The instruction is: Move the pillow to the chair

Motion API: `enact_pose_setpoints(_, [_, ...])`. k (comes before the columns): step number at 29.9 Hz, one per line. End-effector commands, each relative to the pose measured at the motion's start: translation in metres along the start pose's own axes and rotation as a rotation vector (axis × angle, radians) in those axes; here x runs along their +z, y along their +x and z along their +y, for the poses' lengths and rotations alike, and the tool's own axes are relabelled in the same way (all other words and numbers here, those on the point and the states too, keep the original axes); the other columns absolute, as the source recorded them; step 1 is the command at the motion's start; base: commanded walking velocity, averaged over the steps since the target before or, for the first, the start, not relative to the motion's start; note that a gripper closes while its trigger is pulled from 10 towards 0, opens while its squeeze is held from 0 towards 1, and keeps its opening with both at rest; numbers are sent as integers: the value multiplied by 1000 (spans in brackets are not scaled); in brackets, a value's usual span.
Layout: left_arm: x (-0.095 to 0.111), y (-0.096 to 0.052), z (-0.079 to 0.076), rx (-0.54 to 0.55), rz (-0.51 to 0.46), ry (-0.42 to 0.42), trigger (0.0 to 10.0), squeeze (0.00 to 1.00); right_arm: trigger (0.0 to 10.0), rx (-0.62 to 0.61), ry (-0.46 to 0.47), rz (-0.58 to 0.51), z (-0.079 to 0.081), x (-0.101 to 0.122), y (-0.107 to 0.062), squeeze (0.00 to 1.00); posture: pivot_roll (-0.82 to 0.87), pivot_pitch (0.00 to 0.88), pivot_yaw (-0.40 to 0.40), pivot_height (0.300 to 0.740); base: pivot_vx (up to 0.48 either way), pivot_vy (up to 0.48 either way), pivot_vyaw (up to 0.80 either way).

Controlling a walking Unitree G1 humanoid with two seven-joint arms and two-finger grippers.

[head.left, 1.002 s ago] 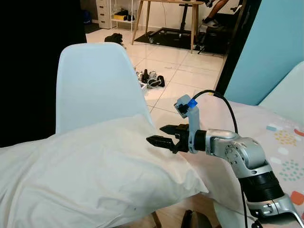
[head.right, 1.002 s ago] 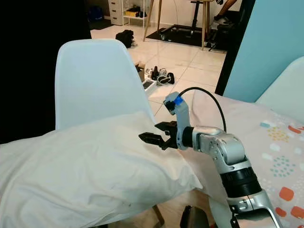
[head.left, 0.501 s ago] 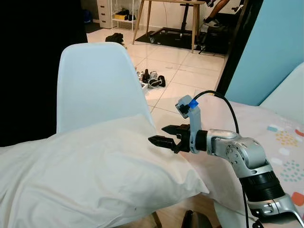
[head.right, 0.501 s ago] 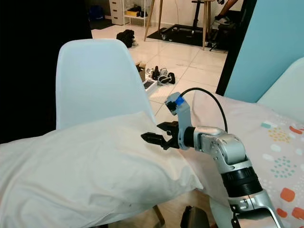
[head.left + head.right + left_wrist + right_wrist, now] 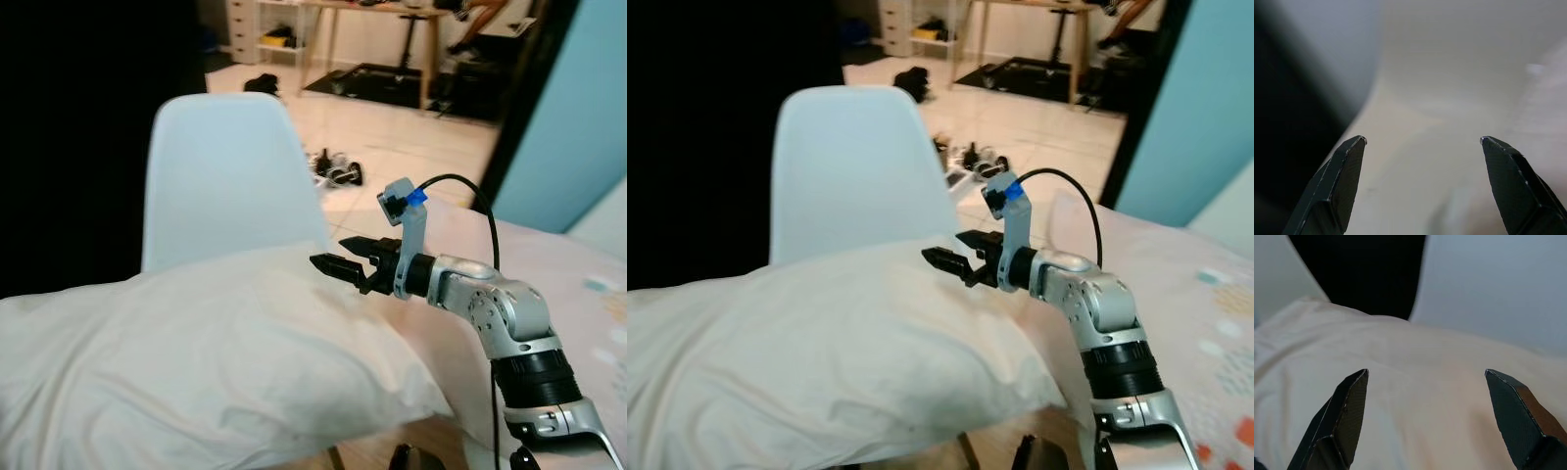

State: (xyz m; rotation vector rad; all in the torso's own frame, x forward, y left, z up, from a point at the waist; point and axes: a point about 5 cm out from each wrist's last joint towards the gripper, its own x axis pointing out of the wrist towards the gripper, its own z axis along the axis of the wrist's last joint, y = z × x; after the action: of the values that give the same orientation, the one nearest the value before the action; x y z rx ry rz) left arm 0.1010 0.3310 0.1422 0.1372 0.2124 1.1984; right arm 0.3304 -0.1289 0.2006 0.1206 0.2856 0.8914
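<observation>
Your right gripper (image 5: 341, 256) is lifting slightly off the cream pillow (image 5: 196, 362), fingers spread and empty, while the pillow is lying on the white chair (image 5: 230, 176), covering its seat.

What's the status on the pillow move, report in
Right gripper open, above the pillow's top edge. Left gripper open, over the pillow. Pillow against the white chair. Nothing in the way.

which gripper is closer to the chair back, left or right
Right, as far as the views show. The right gripper hovers over the pillow beside the chair; the left gripper faces cream fabric, its place unclear.
</observation>
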Motion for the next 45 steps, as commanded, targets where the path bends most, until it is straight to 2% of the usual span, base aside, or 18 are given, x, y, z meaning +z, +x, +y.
enact_pose_setpoints(1, [-10, -7, 4, 34, 48, -4, 10000, 0, 10000, 8, -14, -18, 0, 4, -2, 0, 202, 0, -32, 441, 0, 0, 800])
enact_pose_setpoints(6, [-11, -13, 4, 32, 62, -10, 10000, 0, 10000, -3, 1, -8, -1, 1, 0, 0, 204, 0, -34, 441, 0, 0, 800])
enact_pose_setpoints(9, [-10, -17, 4, 25, 68, -6, 10000, 0, 10000, -10, -6, 4, -2, 0, 1, 0, 204, 0, -31, 441, 0, 0, 0])
enact_pose_setpoints(14, [-20, -21, 6, 23, 134, -5, 10000, 0, 10000, -30, -8, 28, -5, -3, 1, 0, 210, 0, -33, 441, 0, 0, 0])
enact_pose_setpoints(15, [-32, -21, 2, -16, 194, -16, 10000, 0, 10000, -50, -6, 38, -7, -5, 2, 0, 209, 0, -33, 441, 0, 0, 0])
enact_pose_setpoints(16, [-32, -21, 2, -16, 194, -16, 10000, 0, 10000, -50, -6, 38, -7, -5, 2, 0, 209, 0, -33, 441, 0, 0, 0])
enact_pose_setpoints(17, [-35, -22, -9, -91, 214, -27, 10000, 0, 10000, -64, -7, 45, -8, -6, 3, 0, 208, 0, -34, 441, 0, 0, 0])
enact_pose_setpoints(20, [-35, -22, -9, -91, 214, -27, 10000, 0, 10000, -64, -7, 45, -8, -6, 3, 0, 208, 0, -34, 441, 0, 0, 0])
enact_pose_setpoints(22, [-31, -21, -18, -143, 178, -5, 10000, 0, 10000, -70, -1, 42, -8, -6, 3, 0, 203, 0, -30, 441, 0, 0, 0])
enact_pose_setpoints(24, [-33, -20, -22, -152, 183, 16, 10000, 0, 10000, -73, -1, 41, -9, -6, 3, 0, 201, 0, -31, 441, 0, 0, 0])
enact_pose_setpoints(29, [-41, -20, -18, -109, 235, 15, 10000, 0, 10000, -78, -1, 41, -10, -6, 2, 0, 197, 0, -32, 441, 0, 0, 0])
enact_pose_setpoints(32, [-59, -19, -8, -33, 314, 6, 10000, 0, 10000, -85, 1, 39, -12, -5, 1, 0, 195, 0, -34, 441, 0, 0, 0])
enact_pose_setpoints(36, [-83, -14, 0, 40, 420, -47, 10000, 0, 10000, -90, 1, 39, -12, -5, 1, 0, 186, 0, -34, 441, 0, 0, 0])
enact_pose_setpoints(40, [-92, -13, 1, 69, 448, -42, 10000, 0, 10000, -91, 2, 39, -12, -5, 0, 0, 185, 0, -35, 441, 0, 0, 0])
enact_pose_setpoints(42, [-100, -9, -9, 47, 464, -66, 10000, 0, 10000, -97, 2, 36, -13, -4, -1, 0, 176, 0, -40, 441, 0, 0, 0])
enact_pose_setpoints(43, [-100, -9, -9, 47, 464, -66, 10000, 0, 10000, -97, 2, 36, -13, -4, -1, 0, 176, 0, -40, 441, 0, 0, 0])
enact_pose_setpoints(45, [-99, -1, -36, -72, 438, -147, 10000, 0, 10000, -100, 4, 27, -13, -2, -2, 0, 168, 0, -45, 441, 0, 0, 0])
